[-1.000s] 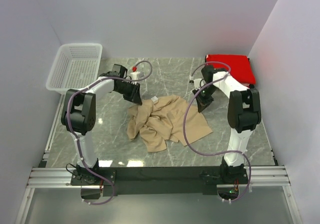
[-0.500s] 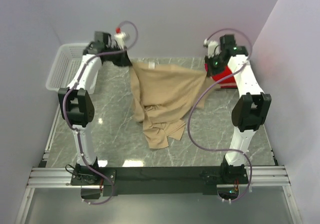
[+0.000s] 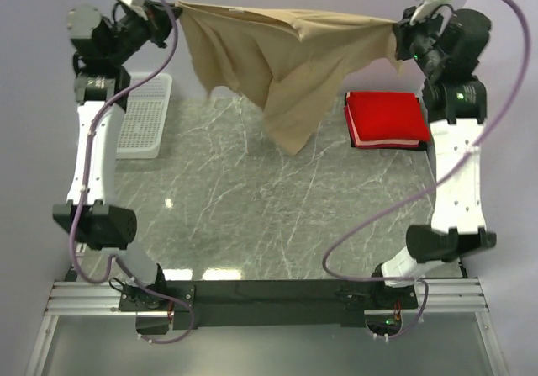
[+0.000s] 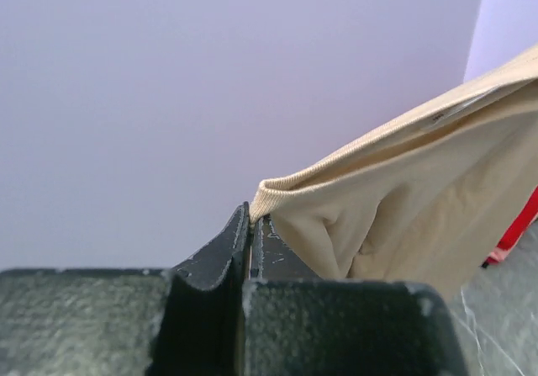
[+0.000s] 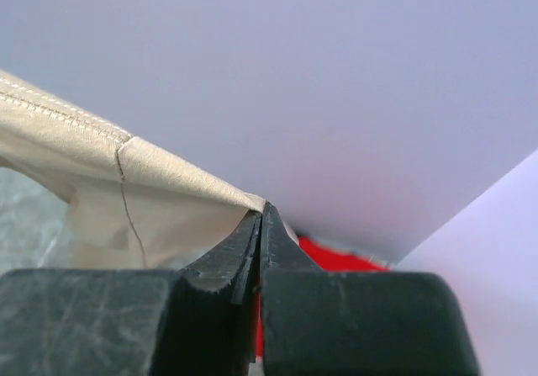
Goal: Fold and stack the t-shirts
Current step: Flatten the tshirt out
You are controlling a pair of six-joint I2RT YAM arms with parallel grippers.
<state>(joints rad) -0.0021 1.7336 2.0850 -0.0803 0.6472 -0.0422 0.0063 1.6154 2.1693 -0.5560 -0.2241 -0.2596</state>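
The tan t-shirt (image 3: pixel 286 56) hangs in the air, stretched between both grippers high above the table's far half. My left gripper (image 3: pixel 172 10) is shut on its left corner; the left wrist view shows the ribbed edge (image 4: pixel 336 199) pinched at the fingertips (image 4: pixel 250 216). My right gripper (image 3: pixel 397 29) is shut on its right corner, and the right wrist view shows the cloth (image 5: pixel 126 182) clamped at the tips (image 5: pixel 261 212). The red t-shirt (image 3: pixel 385 119) lies folded flat at the far right of the table, also visible in the right wrist view (image 5: pixel 336 262).
A white mesh basket (image 3: pixel 143 115) stands at the far left, under the left arm. The marble tabletop (image 3: pixel 269 216) lies below the hanging shirt. Walls close in on the left, back and right.
Both arms have risen and spread apart, lifting the tan shirt from a crumpled heap on the table to a stretched hang in the air.
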